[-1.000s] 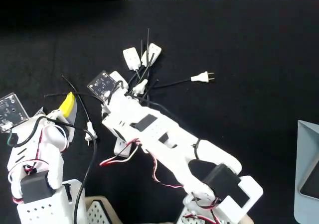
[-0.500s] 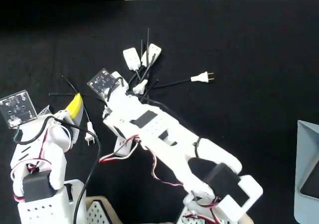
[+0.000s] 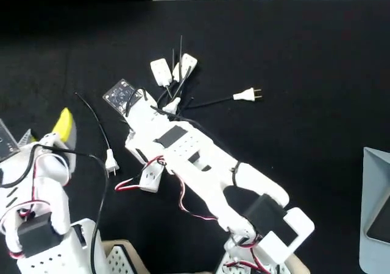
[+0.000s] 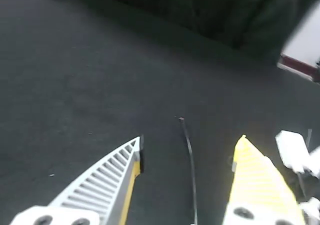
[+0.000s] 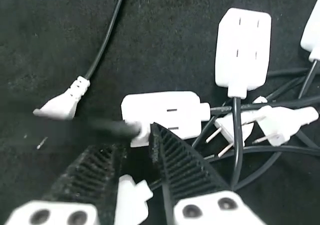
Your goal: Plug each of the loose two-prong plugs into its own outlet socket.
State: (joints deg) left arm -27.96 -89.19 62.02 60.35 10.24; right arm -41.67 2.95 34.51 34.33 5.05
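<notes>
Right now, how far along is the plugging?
Nothing done: socket and second socket have empty slots. In hand: nothing clear; right gripper sits over them, left gripper open, empty, over the table. Left: all plugs loose, e.g. lone plug, bare-pronged plug.

Left tool [image 4: 191, 140] gapes wide; right tool [image 5: 137, 137] closed.

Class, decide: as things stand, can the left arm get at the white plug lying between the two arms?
Probably yes. The left gripper is open, and the white plug lies on bare cloth close beside it, clear of the right arm.
</notes>
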